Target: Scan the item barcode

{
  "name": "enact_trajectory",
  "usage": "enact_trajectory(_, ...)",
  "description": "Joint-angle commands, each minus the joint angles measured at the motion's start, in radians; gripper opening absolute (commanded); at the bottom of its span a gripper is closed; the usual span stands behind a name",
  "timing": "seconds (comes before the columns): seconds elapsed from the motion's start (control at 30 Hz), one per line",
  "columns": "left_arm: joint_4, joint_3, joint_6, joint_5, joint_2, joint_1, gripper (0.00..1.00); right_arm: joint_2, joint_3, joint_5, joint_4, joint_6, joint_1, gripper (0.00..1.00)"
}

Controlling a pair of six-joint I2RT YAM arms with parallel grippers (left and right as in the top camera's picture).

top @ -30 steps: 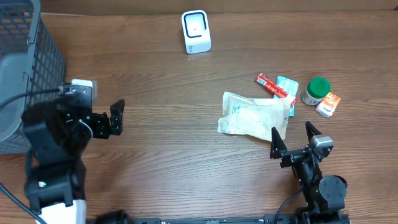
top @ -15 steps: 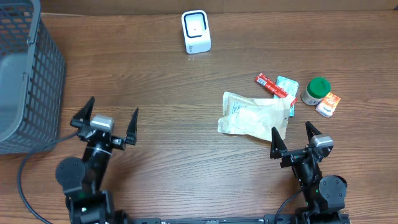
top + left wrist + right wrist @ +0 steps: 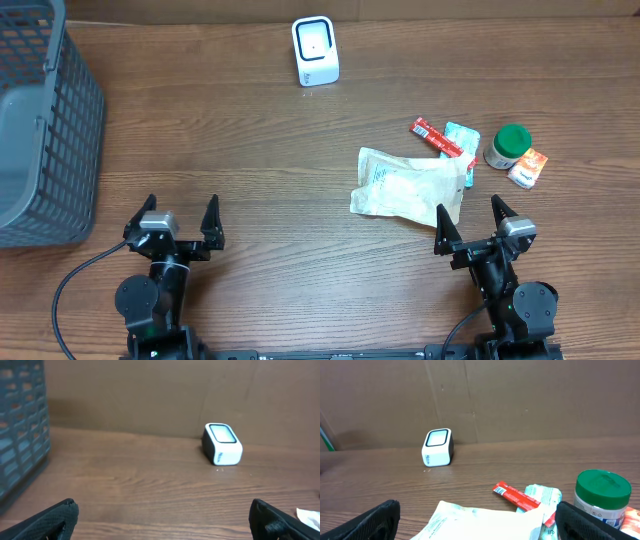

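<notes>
1. Wooden table [image 3: 300, 260] carries two robot arms at its near edge, and neither holds anything.
2. The left gripper [image 3: 180, 212] hovers well above bare wood with its fingers spread wide apart. A grey mesh basket [image 3: 50, 130] stands ahead of it and off to its left, well apart.
3. The right gripper [image 3: 468, 210] also has its fingers wide apart and is clamped on nothing. From overhead its left fingertip overlaps the near corner of a white pouch [image 3: 405, 185]; whether the two touch cannot be told.
4. The crinkled pouch lies flat just ahead of the right gripper, slightly to its left. Its printing is too small to read.
5. Just beyond the pouch, a red stick packet [image 3: 437, 137] lies across a teal sachet [image 3: 462, 135].
6. Ahead and to the right of the right gripper stands a jar with a green lid [image 3: 509, 146], with an orange packet [image 3: 528, 167] just beside it.
7. A small white scanner [image 3: 315, 50] stands far ahead of both grippers, to the right of the left one and to the left of the right one. It is well apart from all the goods.
</notes>
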Motion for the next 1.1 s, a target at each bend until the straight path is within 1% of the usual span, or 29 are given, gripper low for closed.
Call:
enact_trajectory(0.0,-0.02,-0.006,-0.044,-0.057,-0.016,-0.002,1.0,-0.012,-0.011,0.012,0.002,0.006,-0.005,1.0)
enact_trajectory(0.17,-0.149,-0.006,-0.05,-0.084,-0.093,-0.003,1.0,-0.012,-0.011,0.012,0.002,0.006,-0.005,1.0)
enact_trajectory(0.43,-0.309,-0.006,-0.05,-0.103,-0.183,-0.003,1.0,-0.012,-0.011,0.013,0.002,0.006,-0.005,1.0)
enact_trajectory(0.67,-0.37,-0.006,-0.046,-0.126,-0.229,-0.024,1.0,-0.012,-0.011,0.013,0.002,0.006,-0.005,1.0)
enact_trajectory(0.8,-0.37,-0.006,-0.025,-0.15,-0.281,-0.045,1.0,-0.012,-0.011,0.012,0.002,0.006,-0.005,1.0)
enact_trajectory(0.97,-0.373,-0.006,0.07,-0.157,-0.359,-0.082,1.0,-0.012,-0.011,0.012,0.002,0.006,-0.005,1.0)
enact_trajectory(1.07,-0.374,-0.006,0.116,-0.158,-0.378,-0.105,1.0,-0.012,-0.011,0.012,0.002,0.006,-0.005,1.0)
